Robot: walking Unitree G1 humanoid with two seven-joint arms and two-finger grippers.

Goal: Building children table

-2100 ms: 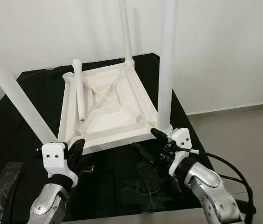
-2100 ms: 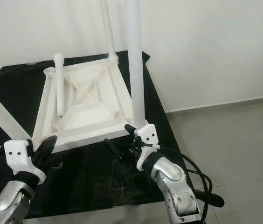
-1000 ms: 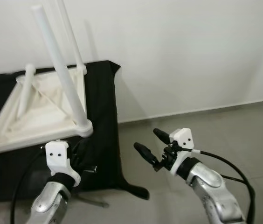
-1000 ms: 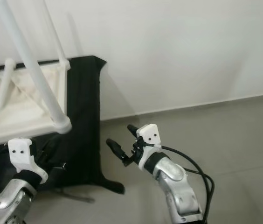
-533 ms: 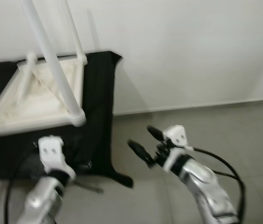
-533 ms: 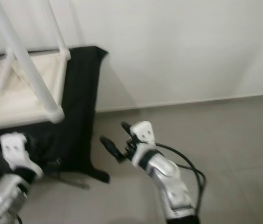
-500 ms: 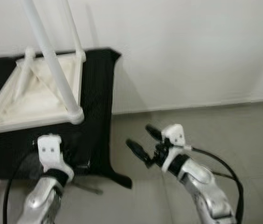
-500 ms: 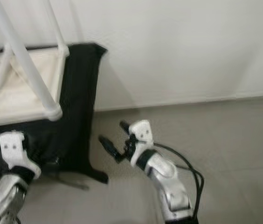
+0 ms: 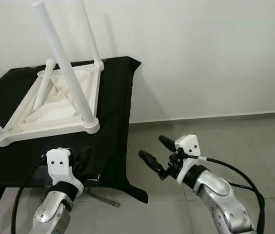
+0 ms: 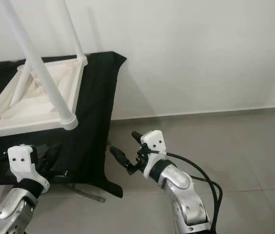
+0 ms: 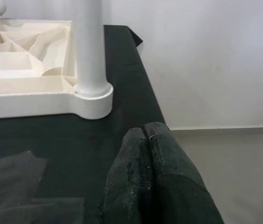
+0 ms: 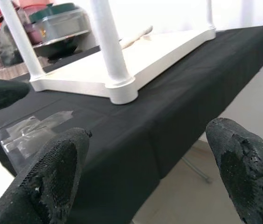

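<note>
- The children's table (image 9: 54, 105) lies upside down on a black cloth (image 9: 113, 112) that covers a stand, up and to the left of both grippers.
- Three white legs (image 9: 64, 68) stand up from its corners; a fourth, loose leg (image 9: 41, 90) lies slanted inside the hollow underside, which holds it like a shallow tray (nothing else can be made out in there).
- The left gripper (image 11: 145, 154) is held low over the near part of the cloth, its two black fingers pressed together with nothing between them; the table's nearest corner and leg stand just ahead of it in the left wrist view.
- The right gripper (image 9: 156, 155) is held over the grey tiled floor (image 9: 254, 141), to the right of the cloth's hanging edge and well apart from the table, its fingers (image 12: 243, 172) spread wide and empty.
- A clear plastic sheet (image 12: 33, 128) lies flat on the cloth, near the table's closest corner.
- In the right wrist view, bowls and a lidded tub (image 12: 52, 30) sit stacked beyond the table; their contents cannot be told.
- A white wall (image 9: 201, 48) rises behind everything.
</note>
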